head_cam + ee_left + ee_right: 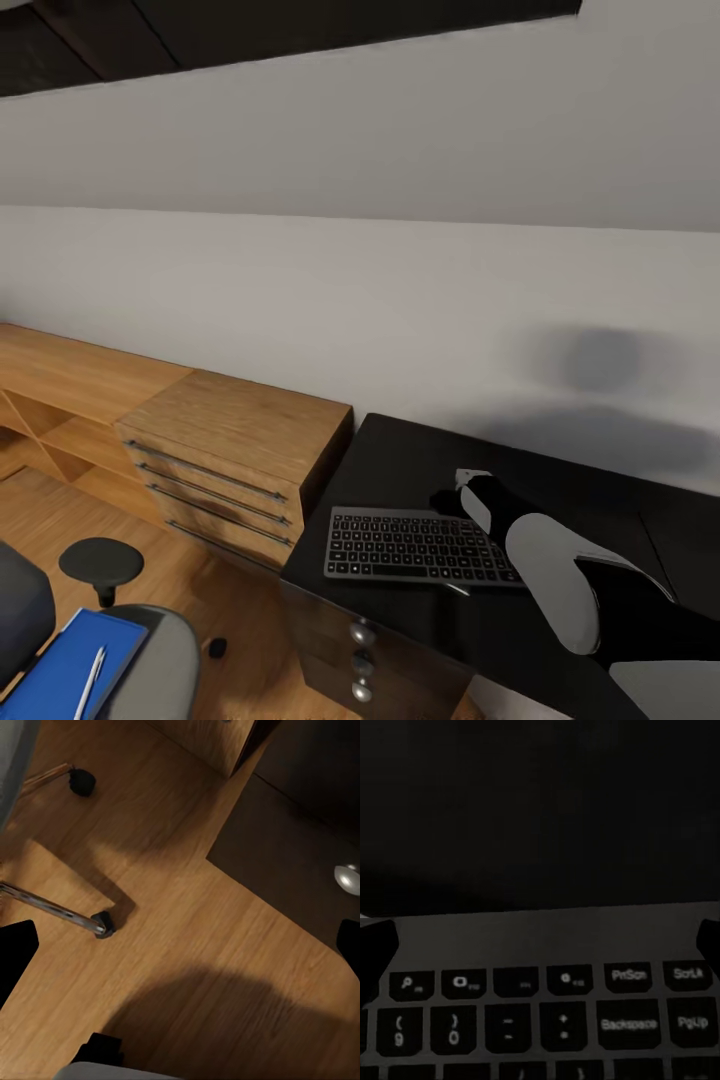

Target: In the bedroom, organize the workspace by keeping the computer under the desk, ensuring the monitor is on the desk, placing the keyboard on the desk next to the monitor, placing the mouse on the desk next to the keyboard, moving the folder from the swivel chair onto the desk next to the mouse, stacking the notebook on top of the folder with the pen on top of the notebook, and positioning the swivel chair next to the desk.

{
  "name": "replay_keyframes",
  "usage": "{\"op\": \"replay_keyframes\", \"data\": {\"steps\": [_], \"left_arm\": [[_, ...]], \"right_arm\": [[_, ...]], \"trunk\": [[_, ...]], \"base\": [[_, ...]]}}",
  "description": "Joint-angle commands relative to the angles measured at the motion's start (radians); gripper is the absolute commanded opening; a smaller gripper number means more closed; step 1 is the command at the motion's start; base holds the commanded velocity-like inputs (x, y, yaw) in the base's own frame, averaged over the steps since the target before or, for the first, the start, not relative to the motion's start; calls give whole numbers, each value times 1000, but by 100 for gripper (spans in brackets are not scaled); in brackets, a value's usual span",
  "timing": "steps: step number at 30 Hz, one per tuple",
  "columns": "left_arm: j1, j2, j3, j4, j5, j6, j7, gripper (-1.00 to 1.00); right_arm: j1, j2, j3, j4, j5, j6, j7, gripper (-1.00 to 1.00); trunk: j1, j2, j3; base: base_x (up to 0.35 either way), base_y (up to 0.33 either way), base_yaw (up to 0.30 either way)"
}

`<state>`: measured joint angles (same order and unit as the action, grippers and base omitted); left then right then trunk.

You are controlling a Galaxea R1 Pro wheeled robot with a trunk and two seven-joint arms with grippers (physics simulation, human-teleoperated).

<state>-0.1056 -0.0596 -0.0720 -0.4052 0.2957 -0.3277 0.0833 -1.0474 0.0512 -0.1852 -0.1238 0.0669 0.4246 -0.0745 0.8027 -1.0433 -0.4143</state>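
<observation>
while the right gripper [455,497] hovers spread open over keyboard [420,546], on desk [520,620], left gripper's spread unclear

Black desk [420,465] with keyboard [415,545] flat on top.

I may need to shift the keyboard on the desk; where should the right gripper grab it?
Take the keyboard by its thin far long edge, coming from above, one finger either side. It lies flat on the desk, and the right gripper hangs over that edge.

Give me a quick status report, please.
Right gripper over keyboard, jaws open. Keyboard flat on desk. Folder and pen on chair.
</observation>
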Motion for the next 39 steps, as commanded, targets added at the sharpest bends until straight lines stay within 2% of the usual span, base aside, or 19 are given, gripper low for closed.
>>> {"op": "replay_keyframes", "data": {"steps": [1,39], "left_arm": [[0,1,-7,0,3,-4,9,100],[0,1,-8,0,3,-4,9,100]], "right_arm": [[0,1,-8,-2,7,5,-2,100],[0,3,-8,-2,8,5,-2,100]], "trunk": [[0,-1,-1],[0,-1,-1]], "base": [[-19,0,0],[-30,0,0]]}}
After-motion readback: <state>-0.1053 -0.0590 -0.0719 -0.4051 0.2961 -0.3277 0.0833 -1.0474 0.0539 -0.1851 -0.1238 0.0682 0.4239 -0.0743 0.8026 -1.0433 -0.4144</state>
